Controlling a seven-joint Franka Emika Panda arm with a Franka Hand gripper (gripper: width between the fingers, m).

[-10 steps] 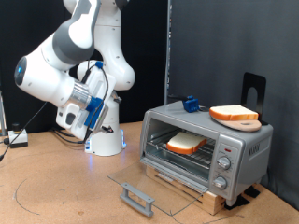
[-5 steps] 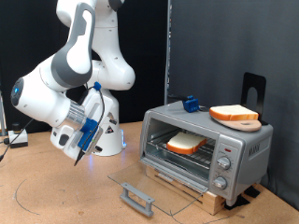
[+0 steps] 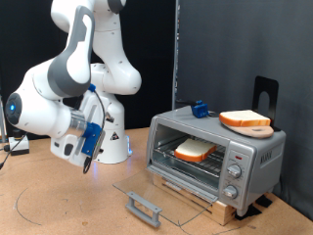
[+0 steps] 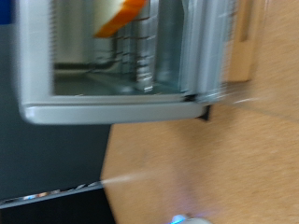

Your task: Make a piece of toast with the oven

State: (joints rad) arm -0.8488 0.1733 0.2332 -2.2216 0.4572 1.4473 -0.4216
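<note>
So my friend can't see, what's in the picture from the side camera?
A silver toaster oven sits with its glass door dropped open and a slice of bread on its rack. To the exterior view's left, the white robot arm's gripper hangs above the table, holding nothing visible.

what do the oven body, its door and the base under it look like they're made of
Oven: silver body with a dull sheen, likely brushed or painted metal. Drop-down door: clear, the table shows through it, so probably glass, with a grey bar handle. Base: pale tan slats, seemingly unfinished wood.
</note>
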